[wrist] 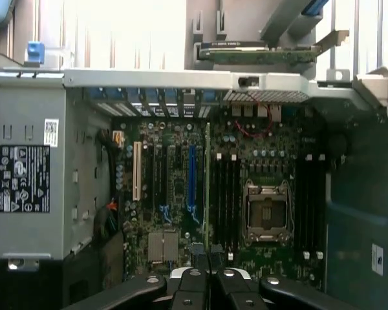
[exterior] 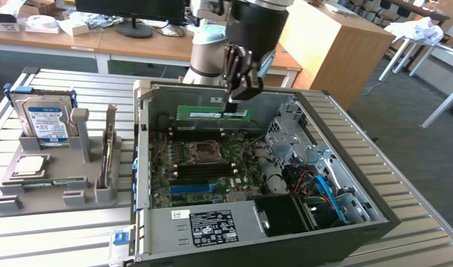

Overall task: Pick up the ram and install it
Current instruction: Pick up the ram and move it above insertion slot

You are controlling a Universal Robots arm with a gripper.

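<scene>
The ram (exterior: 211, 113), a long thin green stick, hangs level and on its long edge above the open computer case (exterior: 345, 161). My gripper (exterior: 232, 109) is shut on its end toward the exterior view's right. In the wrist view the ram (wrist: 207, 187) appears edge-on as a thin line running out from my gripper (wrist: 209, 259). It lies over the motherboard (wrist: 174, 194), beside the black memory slots (wrist: 226, 200) that flank the processor socket (wrist: 267, 212). In the exterior view the socket (exterior: 205, 149) and the slots (exterior: 204, 168) sit below the stick.
A grey holder (exterior: 55, 194) on the exterior view's left carries a hard drive (exterior: 46, 119), a silver processor chip (exterior: 30, 164), a flat green stick (exterior: 48, 182) and an upright expansion card (exterior: 108, 153). Inside the case are a power supply (exterior: 211, 225) and a metal drive cage (exterior: 293, 133).
</scene>
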